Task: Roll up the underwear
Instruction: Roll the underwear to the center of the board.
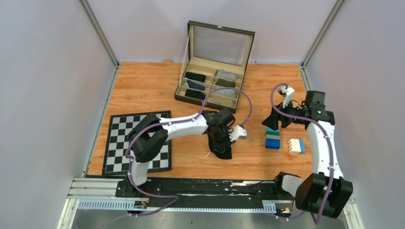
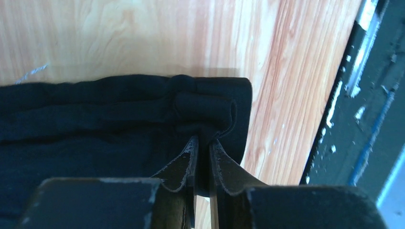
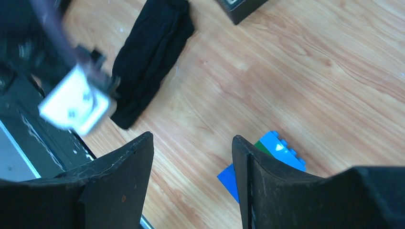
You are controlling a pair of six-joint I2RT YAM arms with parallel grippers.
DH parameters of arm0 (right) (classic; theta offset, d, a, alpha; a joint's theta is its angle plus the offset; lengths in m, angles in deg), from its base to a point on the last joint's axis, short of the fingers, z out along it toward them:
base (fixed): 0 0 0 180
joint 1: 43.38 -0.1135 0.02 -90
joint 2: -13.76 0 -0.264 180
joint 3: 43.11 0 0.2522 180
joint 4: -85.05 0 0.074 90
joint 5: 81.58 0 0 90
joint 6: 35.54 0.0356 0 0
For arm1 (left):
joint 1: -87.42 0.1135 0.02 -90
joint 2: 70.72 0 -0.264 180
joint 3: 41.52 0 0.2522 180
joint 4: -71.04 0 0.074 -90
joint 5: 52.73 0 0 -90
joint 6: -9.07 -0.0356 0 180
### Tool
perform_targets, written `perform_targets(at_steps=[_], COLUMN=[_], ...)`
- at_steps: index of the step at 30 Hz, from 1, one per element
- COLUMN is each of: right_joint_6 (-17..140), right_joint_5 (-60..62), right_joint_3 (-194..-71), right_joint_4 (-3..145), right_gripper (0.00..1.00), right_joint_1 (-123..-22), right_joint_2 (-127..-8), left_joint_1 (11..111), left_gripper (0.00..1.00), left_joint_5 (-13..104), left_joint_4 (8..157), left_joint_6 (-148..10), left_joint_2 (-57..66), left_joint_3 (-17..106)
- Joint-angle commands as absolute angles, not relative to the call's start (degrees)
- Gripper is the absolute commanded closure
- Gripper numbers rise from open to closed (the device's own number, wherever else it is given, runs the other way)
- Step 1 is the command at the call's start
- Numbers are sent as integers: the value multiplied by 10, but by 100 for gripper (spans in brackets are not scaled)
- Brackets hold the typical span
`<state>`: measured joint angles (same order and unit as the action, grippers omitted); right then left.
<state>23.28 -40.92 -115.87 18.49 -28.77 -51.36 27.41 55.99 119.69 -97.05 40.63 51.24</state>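
The black underwear lies as a narrow strip on the wood table, mostly hidden under my left wrist in the top view. In the left wrist view its near end is curled into a small fold, and my left gripper is shut on that fabric edge. The right wrist view shows the whole strip running diagonally away from the left arm. My right gripper hangs open above a blue and green block stack to the right, apart from the underwear, with nothing between its fingers.
A blue and green block stack stands just below the right gripper, and a white, orange and blue block is to its right. An open compartment box sits at the back. A chessboard lies at the left.
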Motion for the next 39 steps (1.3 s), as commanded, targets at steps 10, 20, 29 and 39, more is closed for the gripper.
perform_targets(at_steps=[10, 20, 29, 39], right_joint_6=[-9, 74, 163, 174], right_joint_5=[-344, -268, -142, -217], right_joint_3=[-1098, -1052, -1016, -1030], right_joint_4=[228, 384, 490, 447], right_gripper=[38, 30, 22, 11], right_joint_1=[-636, -822, -914, -939], right_joint_2=[-599, -651, -669, -684], left_joint_1=[462, 489, 491, 491], left_gripper=[94, 95, 95, 96], left_joint_5=[1013, 1070, 1075, 1047], left_joint_4=[1543, 1669, 1656, 1537], left_joint_6=[-1203, -1309, -1296, -1184], left_joint_2=[563, 647, 667, 649], left_joint_3=[682, 720, 721, 685])
